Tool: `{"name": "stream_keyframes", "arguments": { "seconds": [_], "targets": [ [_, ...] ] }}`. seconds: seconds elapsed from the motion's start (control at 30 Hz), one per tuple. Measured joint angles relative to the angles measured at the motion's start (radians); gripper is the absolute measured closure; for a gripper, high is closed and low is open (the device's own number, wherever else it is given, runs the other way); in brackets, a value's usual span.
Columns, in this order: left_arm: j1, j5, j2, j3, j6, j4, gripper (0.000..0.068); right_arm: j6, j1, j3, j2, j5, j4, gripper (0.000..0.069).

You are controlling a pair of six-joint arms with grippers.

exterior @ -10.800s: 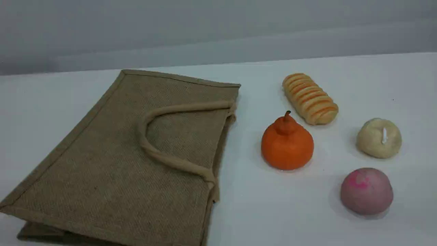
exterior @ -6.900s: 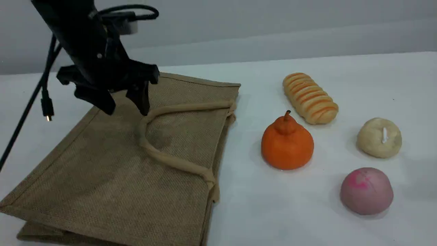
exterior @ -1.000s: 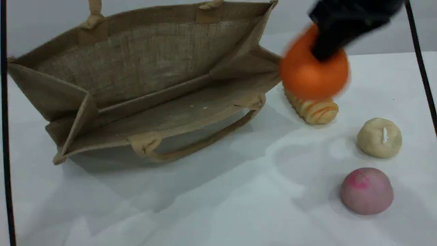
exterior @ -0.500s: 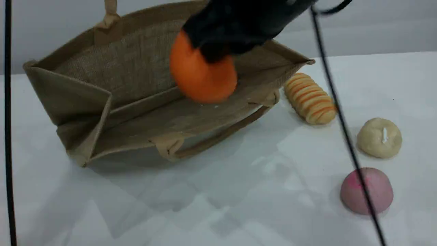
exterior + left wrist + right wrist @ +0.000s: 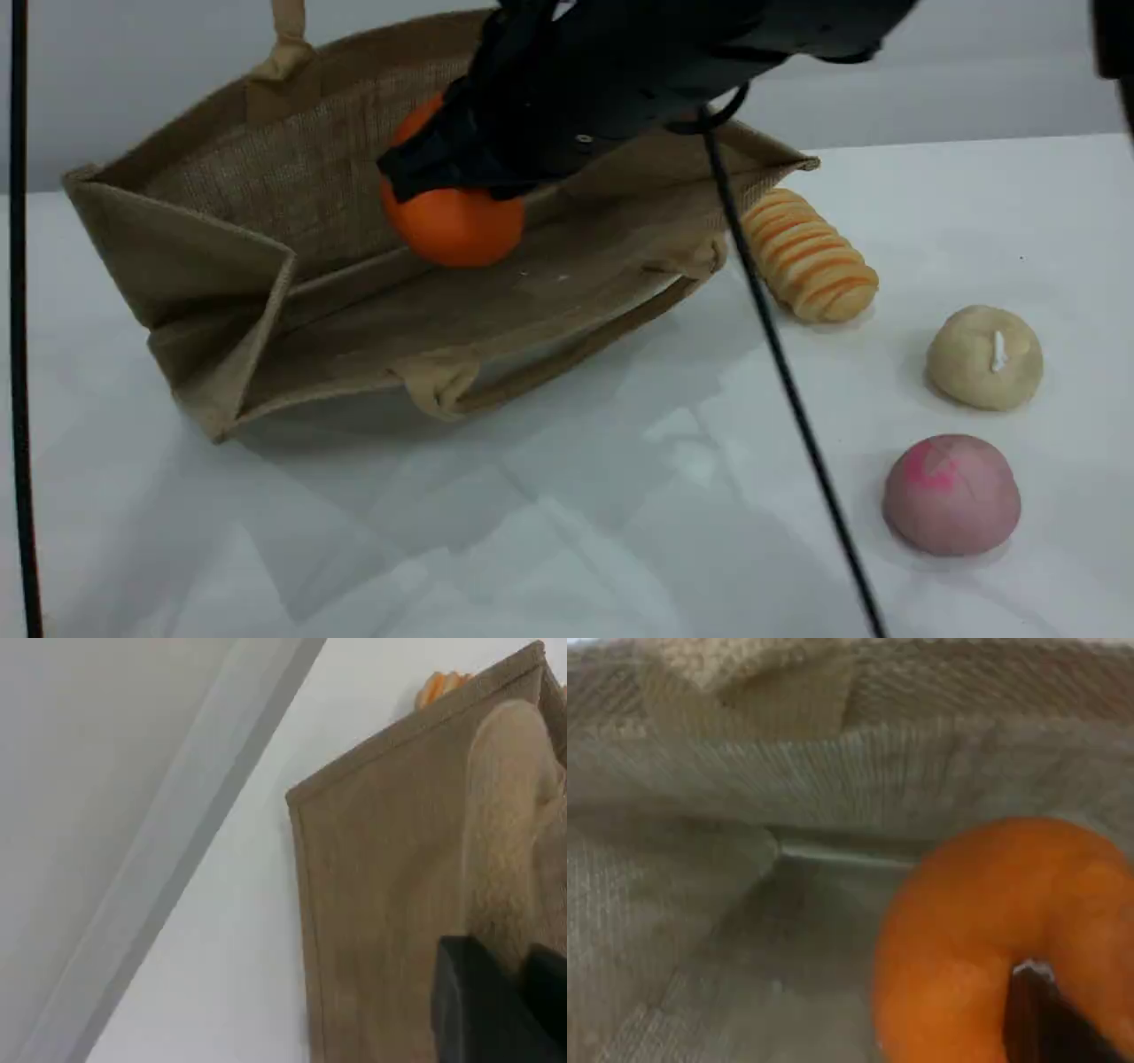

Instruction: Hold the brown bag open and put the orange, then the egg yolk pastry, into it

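Neck and stem of the orange [image 5: 456,226] are covered by the black right fingers [image 5: 1045,1028], so which way it points cannot be told. Parts of its round body show above and below the fingers, hanging inside the mouth of the bag [image 5: 221,257], and these fingers are closed on it. The bag has its long axis from left to right, the mouth faces the camera, the near panel lies on the table [image 5: 532,532] and the far panel is lifted. Its upper handle [image 5: 286,35] is cut off by the top edge. In the blurred left wrist view the left fingers [image 5: 474,1010] are closed on this handle. The pastry [image 5: 983,357] sits on the table, well right of the bag, white mark up.
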Motion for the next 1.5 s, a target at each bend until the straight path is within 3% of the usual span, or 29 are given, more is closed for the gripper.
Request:
{"name": "stream_keyframes", "arguments": {
  "seconds": [0.3, 0.47, 0.6, 0.77, 0.87, 1.13, 1.5],
  "targets": [
    [0.0, -0.007, -0.021, 0.0, -0.003, 0.008, 0.0589, -0.028, 0.0, -0.04, 0.082, -0.096, 0.0, 0.0662],
    [0.0, -0.007, -0.023, 0.0, -0.003, 0.009, 0.0589, -0.025, 0.0, -0.061, 0.124, -0.111, 0.023, 0.0596],
    [0.0, -0.009, -0.023, 0.0, -0.003, 0.011, 0.0589, -0.025, -0.001, -0.081, 0.12, -0.112, 0.074, 0.0423],
    [0.0, -0.008, -0.023, 0.0, -0.003, 0.013, 0.0589, -0.039, -0.002, -0.081, 0.109, -0.084, 0.079, 0.0157],
    [0.0, -0.015, -0.023, 0.001, -0.003, 0.014, 0.0589, -0.072, -0.01, -0.081, 0.097, -0.053, 0.08, 0.0068],
    [0.0, -0.014, -0.023, 0.001, -0.003, 0.014, 0.0589, -0.128, -0.122, -0.08, -0.012, 0.126, 0.093, 0.0078],
    [0.0, -0.015, -0.023, 0.001, -0.003, 0.014, 0.0589, -0.115, -0.409, -0.079, -0.131, 0.491, 0.092, 0.01]
  ]
}}
